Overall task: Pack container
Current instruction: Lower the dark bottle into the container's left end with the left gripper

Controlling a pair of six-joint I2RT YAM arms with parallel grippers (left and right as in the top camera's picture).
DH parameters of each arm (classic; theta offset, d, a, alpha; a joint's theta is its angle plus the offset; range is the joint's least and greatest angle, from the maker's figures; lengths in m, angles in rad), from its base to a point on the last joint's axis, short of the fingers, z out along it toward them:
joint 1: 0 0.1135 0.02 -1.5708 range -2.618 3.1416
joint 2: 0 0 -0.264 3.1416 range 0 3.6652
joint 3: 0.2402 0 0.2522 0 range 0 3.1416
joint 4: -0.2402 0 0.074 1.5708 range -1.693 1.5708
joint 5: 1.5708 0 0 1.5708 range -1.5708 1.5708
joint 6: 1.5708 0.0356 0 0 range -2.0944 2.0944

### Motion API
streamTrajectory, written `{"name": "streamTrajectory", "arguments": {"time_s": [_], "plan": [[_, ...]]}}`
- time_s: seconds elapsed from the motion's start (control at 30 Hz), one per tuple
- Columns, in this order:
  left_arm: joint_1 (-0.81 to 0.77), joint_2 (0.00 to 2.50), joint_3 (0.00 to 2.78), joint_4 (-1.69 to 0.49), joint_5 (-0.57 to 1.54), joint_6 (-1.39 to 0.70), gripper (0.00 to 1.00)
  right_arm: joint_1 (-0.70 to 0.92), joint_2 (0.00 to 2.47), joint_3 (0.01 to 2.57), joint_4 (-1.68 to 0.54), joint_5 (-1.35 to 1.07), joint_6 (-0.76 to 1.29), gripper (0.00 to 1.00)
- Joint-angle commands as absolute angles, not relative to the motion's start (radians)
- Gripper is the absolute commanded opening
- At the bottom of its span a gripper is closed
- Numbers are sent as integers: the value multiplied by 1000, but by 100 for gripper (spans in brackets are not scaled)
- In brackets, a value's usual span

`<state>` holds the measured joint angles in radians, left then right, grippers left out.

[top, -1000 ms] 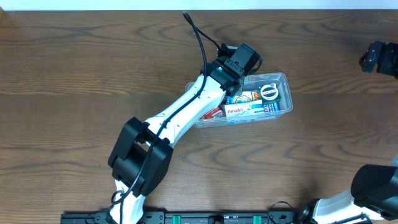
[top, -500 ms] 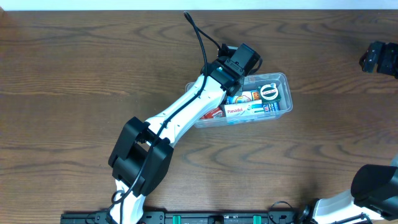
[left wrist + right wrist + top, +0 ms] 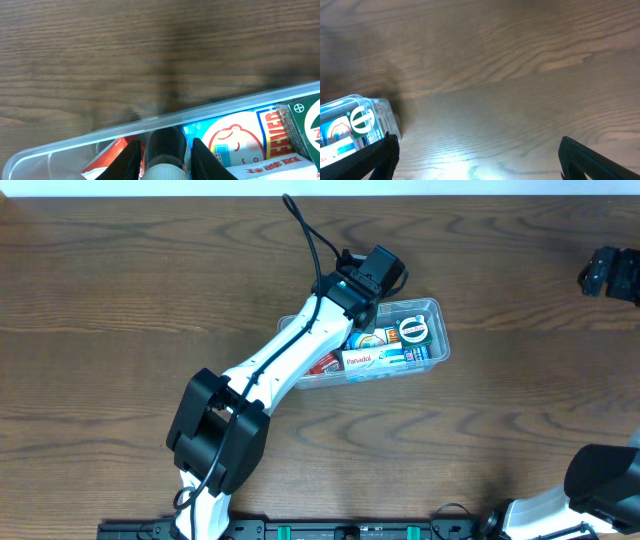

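Dark brown wood-grain table [image 3: 110,290] fills every view. One clear plastic container [image 3: 441,330] lies at a slight slant, a little above and right of centre in the overhead view. The white left arm [image 3: 290,360] crosses its left half and hides what lies there.

The left gripper [image 3: 165,142] reaches inside the container, with only its finger ends showing at the bottom of the wrist view. Its jaws are drawn in narrow against a dark rounded item [image 3: 167,149]. That item is cut off by the frame edge and too dim to identify.

Five packets can be counted in the container, though more may be hidden:
- a white box [image 3: 365,359] reading "Panadol"
- a small blue packet beside the Panadol box
- a green pack [image 3: 415,330] with a round white mark
- a blue and white packet [image 3: 235,140] with a cartoon face and red letters "EVER"
- a red packet [image 3: 112,152] with no legible writing

The right gripper [image 3: 479,142] hangs over bare table, fingers spread wide and holding nothing. The container shows at the left edge of its wrist view.
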<state>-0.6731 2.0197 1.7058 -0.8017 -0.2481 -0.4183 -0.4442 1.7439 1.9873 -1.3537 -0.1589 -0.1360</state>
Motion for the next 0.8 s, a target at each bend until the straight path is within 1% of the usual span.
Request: {"name": "streamTrajectory", "arguments": {"time_s": [0.0,0.17,0.4,0.77], "plan": [[-665,1979,1687,-810,-283,-405,6,-448,1737,2001,-1355,-161,-136,99],[-663,1961,1687,-811,-283,-373,6,-448,1737,2001,-1355,-162,-136,99],[-661,1960,1687,-808,-283,-187,6,-448,1737,2001,-1355,-162,-136,99],[-645,1960,1687,-775,-244,-1,6,-449,1737,2001,-1355,-162,-136,99]]}}
